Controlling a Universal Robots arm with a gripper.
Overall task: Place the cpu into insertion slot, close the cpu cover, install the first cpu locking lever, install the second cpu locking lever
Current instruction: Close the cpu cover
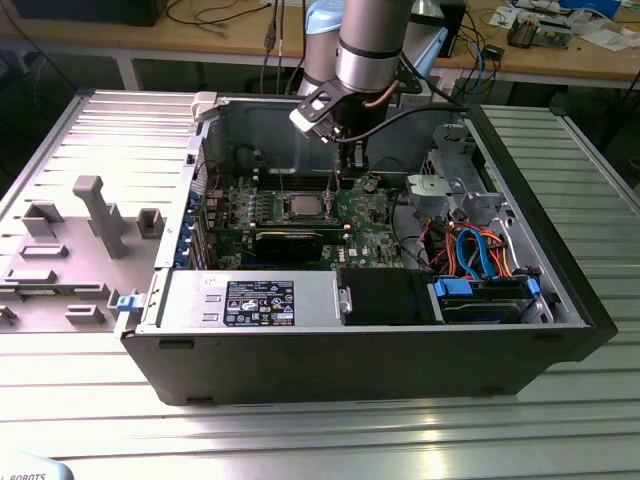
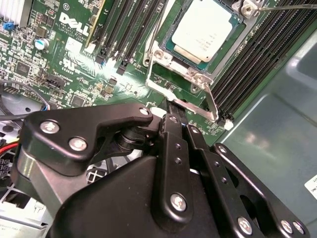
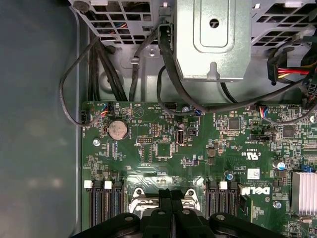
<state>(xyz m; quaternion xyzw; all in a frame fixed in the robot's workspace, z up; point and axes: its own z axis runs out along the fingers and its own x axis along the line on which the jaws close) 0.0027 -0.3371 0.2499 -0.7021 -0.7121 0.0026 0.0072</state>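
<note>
The cpu (image 2: 204,29), a dull grey-tan square, lies flat in the insertion slot (image 2: 173,49) on the green motherboard; it is also in the exterior view as cpu (image 1: 304,206). The cpu cover (image 2: 154,58), a silver frame, stands open at the socket's edge. A thin silver locking lever (image 2: 212,101) runs along the socket's side, and another lever (image 2: 285,6) passes its far corner. My gripper (image 2: 179,110) is shut, its black fingertips just above the socket's edge by the first lever, with nothing visible between them. In the first wrist view the gripper (image 3: 171,193) hangs over the socket's edge, and the exterior view shows the gripper (image 1: 350,172) beside the cpu.
Long black memory slots (image 2: 124,29) flank the socket on both sides. A silver heatsink (image 3: 303,193), a coin cell (image 3: 118,130) and black cables (image 3: 99,64) lie nearby. A metal drive cage (image 3: 213,34), a long black card (image 1: 290,240) and the case walls (image 1: 250,125) hem the board in.
</note>
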